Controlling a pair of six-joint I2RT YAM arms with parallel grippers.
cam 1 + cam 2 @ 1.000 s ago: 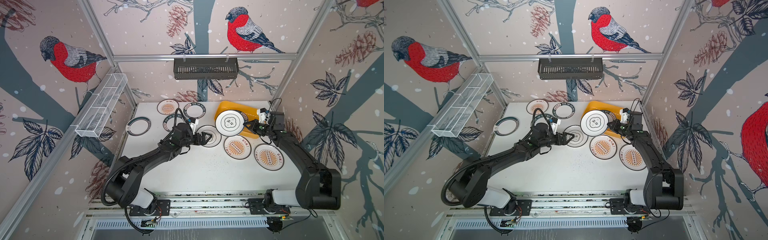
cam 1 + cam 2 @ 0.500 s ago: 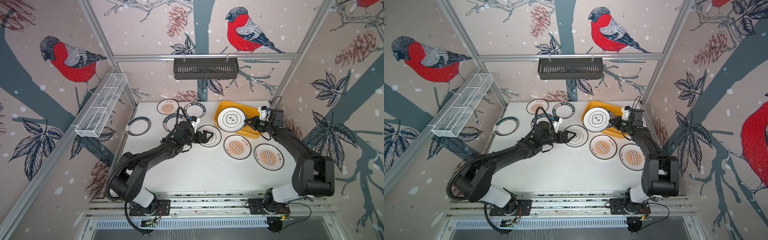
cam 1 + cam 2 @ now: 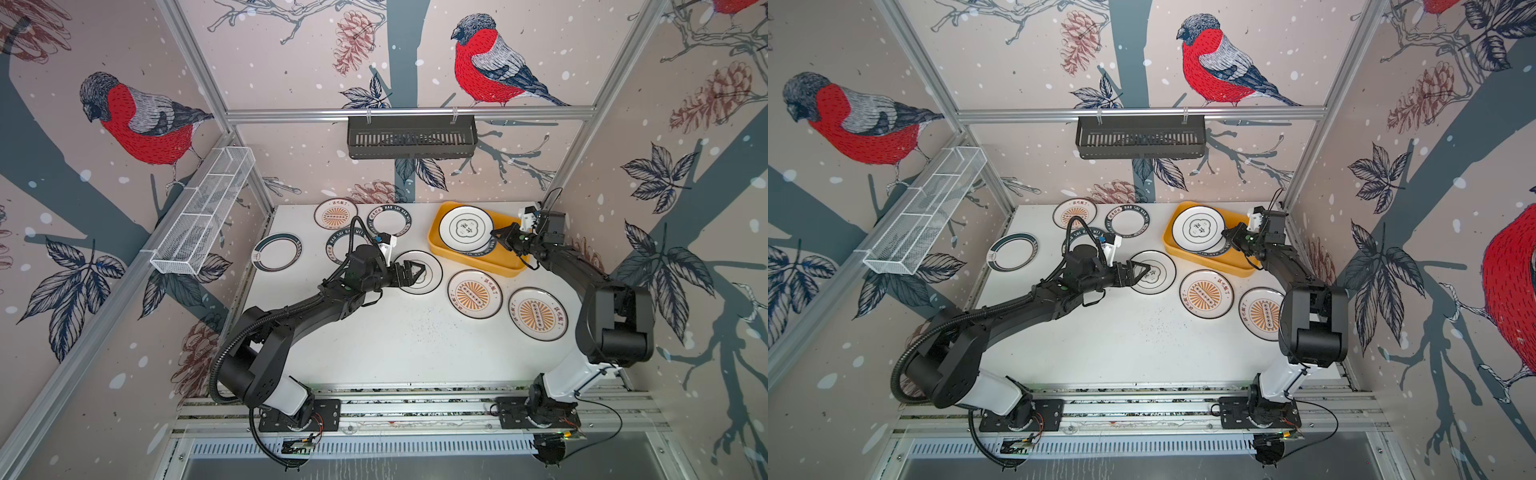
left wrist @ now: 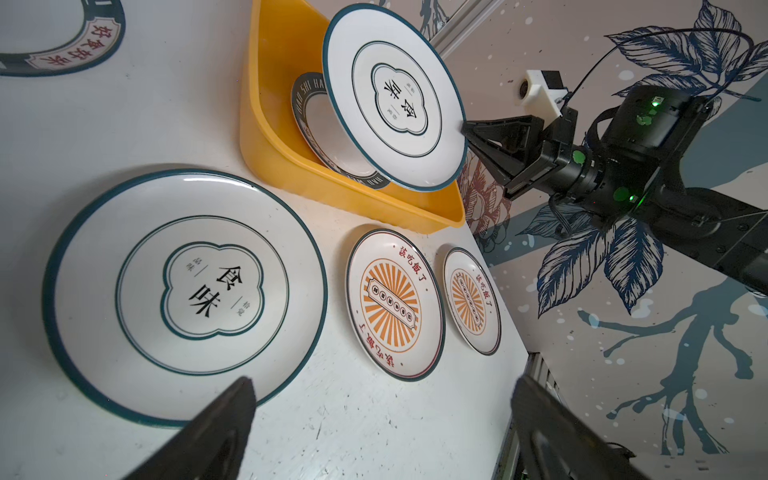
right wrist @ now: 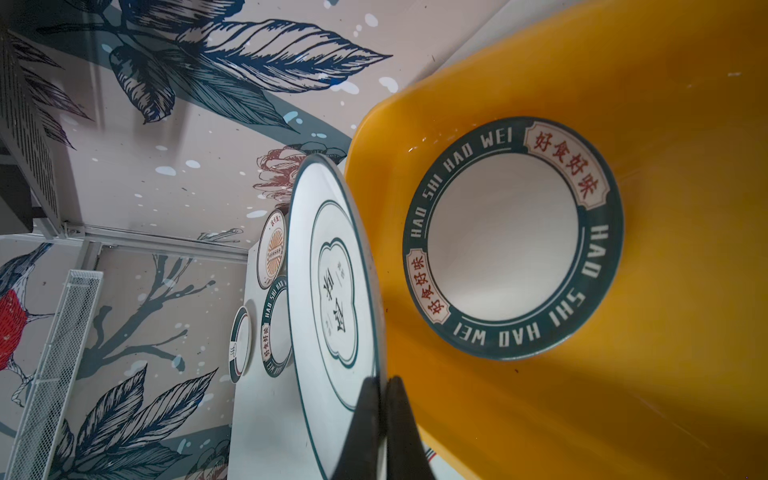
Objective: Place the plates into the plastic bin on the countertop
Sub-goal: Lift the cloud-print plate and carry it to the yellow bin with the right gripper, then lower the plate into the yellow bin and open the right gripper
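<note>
R pincer (image 3: 496, 237) is clamped tight on the rim of 1 flower-emblem plate (image 3: 465, 227), seen nearly edge-on from the right wrist cam (image 5: 332, 299). Plate is tilted: gripped edge up, opposite edge dipping inside the yellow bin (image 3: 478, 266) over a lettered-rim plate (image 5: 598, 249) lying flat on the bin floor. Can't tell if the 2 touch. Bin sits at the far right of the worktop (image 3: 395, 345), its long axis slanting from back centre twd the right edge.

L pincer (image 3: 419, 272) is spread wide w/ nothing in it, over a 2nd flower-emblem plate (image 3: 432, 282) flat mid-worktop. 2 sunburst plates (image 3: 474, 294) (image 3: 537, 313) lie flat just beside the bin.
</note>
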